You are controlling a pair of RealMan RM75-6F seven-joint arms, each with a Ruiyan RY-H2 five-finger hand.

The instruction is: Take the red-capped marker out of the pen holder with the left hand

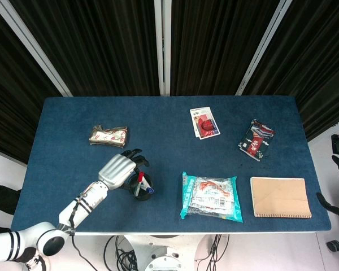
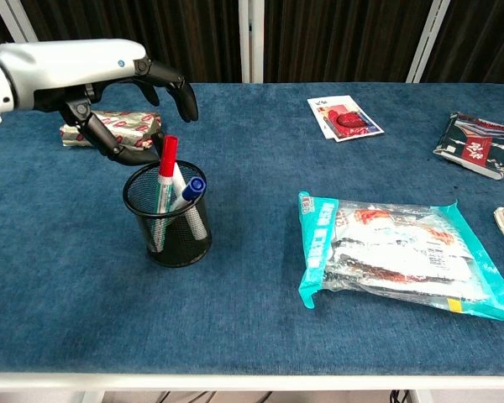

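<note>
Red-capped marker [image 2: 165,174] stands in the mesh pen holder [image 2: 170,220]; we judge it light, rigid, slick. Our left hand [image 2: 118,92] hovers open, seemingly empty; we'd pinch below the cap.

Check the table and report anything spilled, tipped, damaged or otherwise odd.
Nothing stands out. The pen holder stands upright with the red-capped marker and a blue-capped marker leaning inside. The snack bag lies flat and looks sealed. The left hand hovers above the holder.

snack bag [image 2: 403,252] | notebook [image 1: 280,196] | blue marker [image 2: 190,190] | foil packet [image 2: 109,128]
</note>
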